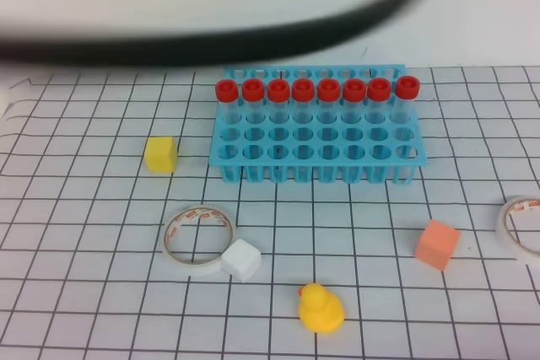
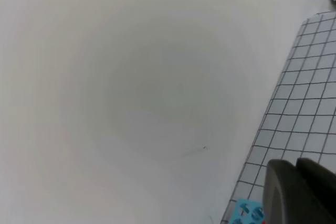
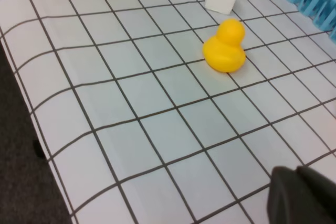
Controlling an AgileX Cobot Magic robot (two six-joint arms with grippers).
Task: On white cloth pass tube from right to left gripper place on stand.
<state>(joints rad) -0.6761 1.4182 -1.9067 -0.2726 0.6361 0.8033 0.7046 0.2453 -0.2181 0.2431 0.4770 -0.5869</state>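
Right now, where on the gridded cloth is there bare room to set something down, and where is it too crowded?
Bare patches: the near-left corner of the white gridded cloth, and the stretch between the yellow rubber duck and the orange foam cube. Crowded: the bright blue tube rack, and around the tape roll touching the white cube.

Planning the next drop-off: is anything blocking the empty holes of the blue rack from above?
Nothing visible does. The stand holds eight red-capped tubes in one rear row; the front rows are open, and the yellow cube, tape roll and duck lie apart on the cloth.
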